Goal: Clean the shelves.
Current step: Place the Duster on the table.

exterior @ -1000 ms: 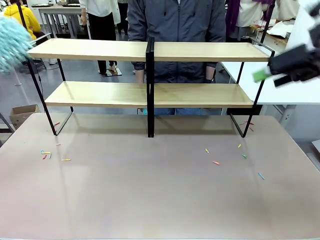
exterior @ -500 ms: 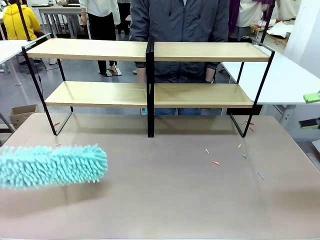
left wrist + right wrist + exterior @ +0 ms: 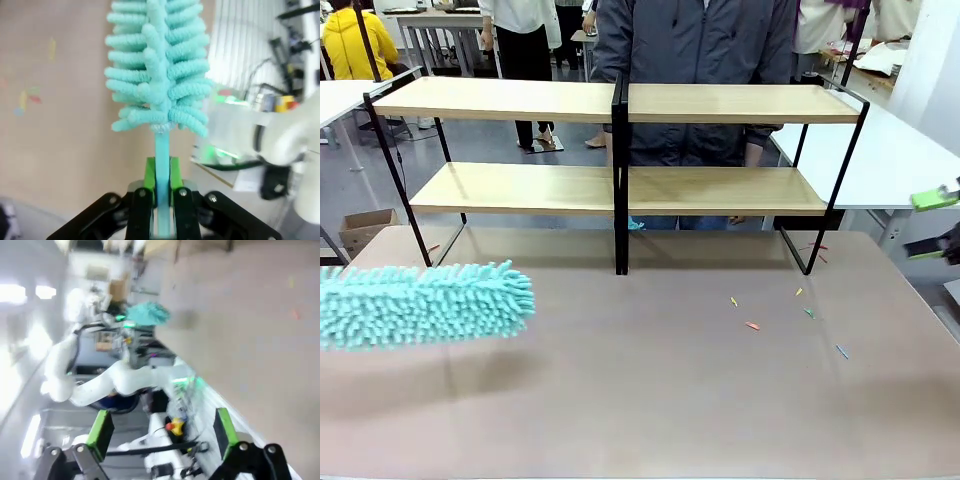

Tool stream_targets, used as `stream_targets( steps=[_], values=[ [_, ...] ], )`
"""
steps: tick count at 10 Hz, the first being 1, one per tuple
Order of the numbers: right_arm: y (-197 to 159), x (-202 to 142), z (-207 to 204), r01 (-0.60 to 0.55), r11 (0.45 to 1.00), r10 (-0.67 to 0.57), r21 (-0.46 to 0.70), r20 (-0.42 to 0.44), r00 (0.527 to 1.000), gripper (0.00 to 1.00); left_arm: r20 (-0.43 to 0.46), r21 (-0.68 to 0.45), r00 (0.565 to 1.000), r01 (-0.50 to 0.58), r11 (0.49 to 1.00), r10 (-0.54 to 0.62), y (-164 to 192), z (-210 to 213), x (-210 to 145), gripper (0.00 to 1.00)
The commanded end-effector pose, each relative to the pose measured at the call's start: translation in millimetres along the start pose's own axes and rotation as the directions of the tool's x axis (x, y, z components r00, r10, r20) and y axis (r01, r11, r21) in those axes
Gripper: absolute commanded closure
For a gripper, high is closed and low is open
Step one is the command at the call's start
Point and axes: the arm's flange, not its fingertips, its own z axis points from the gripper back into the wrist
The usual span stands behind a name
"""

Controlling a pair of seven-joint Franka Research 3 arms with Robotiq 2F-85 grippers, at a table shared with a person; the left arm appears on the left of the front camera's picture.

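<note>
1. the left gripper point(image 3: 161, 200) is clamped on the thin handle of a fluffy teal chenille duster point(image 3: 425, 303), hovering over the table's left edge.
2. the right gripper point(image 3: 162, 432) is spread, holding nothing.
3. the two-tier light wooden shelves on a thin black metal frame point(image 3: 618, 145) stand along the far edge.
4. risk: the soft head may snag a slim frame leg.

The wide two-tier rack of light wooden boards on a thin black metal frame point(image 3: 620, 150) stands at the far side of the grey-brown table point(image 3: 640, 400). A fluffy teal duster point(image 3: 420, 305) hangs before the rack's left half, above the table. Small coloured scraps point(image 3: 752, 325) lie on the table before the rack's right half. A person in a dark jacket point(image 3: 695, 60) stands behind the rack.
</note>
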Motion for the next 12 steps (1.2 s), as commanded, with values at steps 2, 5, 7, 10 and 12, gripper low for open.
stream_targets(
  steps=[2, 5, 7, 10, 12],
  values=[
    [-110, 15, -34, 0.257, 0.941, -0.231, 0.218, -0.140, 0.963, 0.00, -0.030, 0.205, 0.984, 0.179, 0.962, -0.177, 56, -52, 53, 0.88],
    [-117, -3, -47, 0.267, 0.943, -0.241, 0.198, -0.148, 0.959, 0.00, -0.052, 0.200, 0.974, 0.224, 0.954, -0.218, 65, -76, 59, 0.88],
    [-117, -3, -47, 0.267, 0.943, -0.241, 0.198, -0.148, 0.959, 0.00, -0.014, 0.206, 0.978, 0.205, 0.957, -0.207, 65, -73, 54, 0.88],
    [-117, -3, -47, 0.267, 0.943, -0.241, 0.198, -0.148, 0.959, 0.00, 0.016, 0.175, 0.983, 0.179, 0.968, -0.185, 66, -73, 51, 0.30],
    [-121, 1, -46, 0.284, 0.941, -0.258, 0.183, -0.154, 0.954, 0.00, 0.110, 0.185, 0.985, 0.113, 0.976, -0.135, 63, -56, 42, 0.00]
  ],
)
